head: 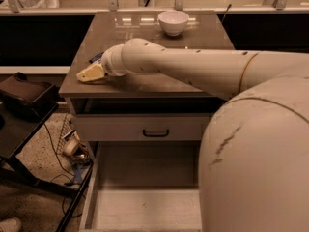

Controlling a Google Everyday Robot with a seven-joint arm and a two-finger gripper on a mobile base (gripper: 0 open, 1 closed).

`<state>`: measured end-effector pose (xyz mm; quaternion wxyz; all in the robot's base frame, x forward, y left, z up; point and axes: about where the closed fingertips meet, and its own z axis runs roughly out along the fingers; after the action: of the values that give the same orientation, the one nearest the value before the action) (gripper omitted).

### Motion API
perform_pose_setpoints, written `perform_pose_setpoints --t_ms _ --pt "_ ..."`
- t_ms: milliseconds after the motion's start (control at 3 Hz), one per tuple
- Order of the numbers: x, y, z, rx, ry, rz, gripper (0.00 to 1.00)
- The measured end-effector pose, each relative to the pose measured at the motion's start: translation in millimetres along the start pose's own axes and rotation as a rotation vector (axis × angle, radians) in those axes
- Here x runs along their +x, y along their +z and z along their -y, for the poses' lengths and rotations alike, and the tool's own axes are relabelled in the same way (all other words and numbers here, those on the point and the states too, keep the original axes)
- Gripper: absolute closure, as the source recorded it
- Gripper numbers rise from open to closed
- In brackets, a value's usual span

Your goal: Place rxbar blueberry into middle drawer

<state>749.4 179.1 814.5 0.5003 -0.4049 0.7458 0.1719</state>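
Over at left front edge of countertop (145, 83), gripper (91, 74) sits low, just beside rxbar blueberry (95, 58), dark sliver peeking out behind wrist. Looks lined up for grab imo. Can't tell if gripper's spread or pinching anything. Middle drawer (145, 211) pulled out below, bare floor ready for drop.
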Motion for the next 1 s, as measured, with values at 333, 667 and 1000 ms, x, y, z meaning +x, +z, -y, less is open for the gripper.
perform_pose_setpoints --t_ms 333,667,1000 --pt "-1.8 -0.8 0.2 0.0 0.0 0.0 0.61" --pt "-2.4 -1.1 0.3 0.0 0.0 0.0 0.84" --pt "-2.5 -1.1 0.2 0.0 0.0 0.0 1.0"
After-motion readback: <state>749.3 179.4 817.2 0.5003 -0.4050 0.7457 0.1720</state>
